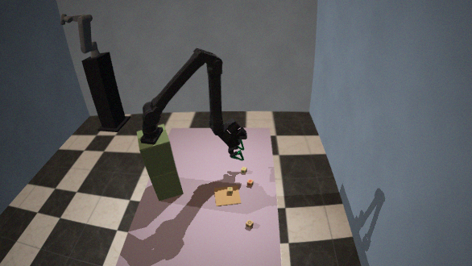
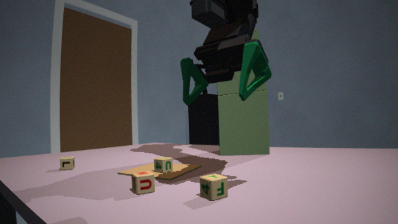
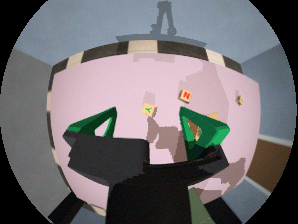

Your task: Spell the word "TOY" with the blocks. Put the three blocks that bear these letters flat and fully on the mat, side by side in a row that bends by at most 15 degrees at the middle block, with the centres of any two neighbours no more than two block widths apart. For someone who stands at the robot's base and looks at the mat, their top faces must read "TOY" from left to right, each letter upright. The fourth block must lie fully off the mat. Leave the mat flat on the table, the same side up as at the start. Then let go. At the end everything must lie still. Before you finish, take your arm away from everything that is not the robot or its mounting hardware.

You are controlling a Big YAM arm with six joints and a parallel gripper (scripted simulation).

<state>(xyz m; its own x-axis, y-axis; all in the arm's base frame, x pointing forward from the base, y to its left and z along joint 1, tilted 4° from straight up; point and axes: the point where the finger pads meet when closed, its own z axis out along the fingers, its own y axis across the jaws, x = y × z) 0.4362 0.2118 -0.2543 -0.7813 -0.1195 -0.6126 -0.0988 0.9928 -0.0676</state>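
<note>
The open gripper (image 1: pixel 243 155) (image 2: pixel 215 102) (image 3: pixel 148 108) hangs empty, well above the table. Below it, the block with a green Y on top (image 1: pixel 244 170) (image 2: pixel 213 187) (image 3: pixel 148 109) lies off the mat, its letter tilted in the wrist view. The block with a red N on top (image 1: pixel 250 183) (image 2: pixel 143 183) (image 3: pixel 186 95) lies between the Y block and the mat's side, off the mat. A third block (image 1: pixel 229 189) (image 2: pixel 163 165) sits on the orange mat (image 1: pixel 227 200) (image 2: pixel 136 170), near one edge; its top letter is unreadable. A fourth block (image 1: pixel 250 224) (image 2: pixel 67 163) (image 3: pixel 240 100) lies apart, seemingly with a round letter on top.
The green pedestal (image 1: pixel 163 173) (image 2: pixel 244 122) bears the arm's base at one side of the pink table top (image 1: pixel 201 242) (image 2: pixel 322 187). The arm's shadow falls across the mat's surroundings. Another arm on a black pedestal (image 1: pixel 105 93) stands far behind.
</note>
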